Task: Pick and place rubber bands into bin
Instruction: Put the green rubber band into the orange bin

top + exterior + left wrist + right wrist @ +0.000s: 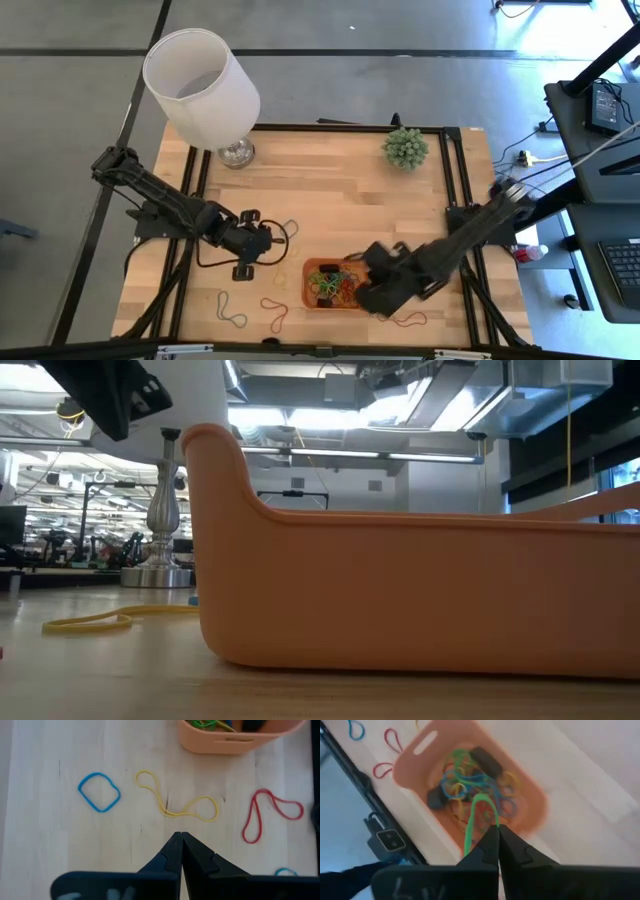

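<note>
Bin (335,286) holds most bands; several left on table (340,190) (yellow (177,802), red (267,812), blue (99,791)). Right gripper (497,832) pinches green band (477,815) over bin; left gripper (181,840) closed, empty.

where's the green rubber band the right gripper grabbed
Right wrist view: the green rubber band hangs from the shut right gripper above the orange bin.

I count one orange bin (312,268), one white lamp (203,88), one potted plant (405,148), and five loose rubber bands (274,314) on the table (340,200).
</note>
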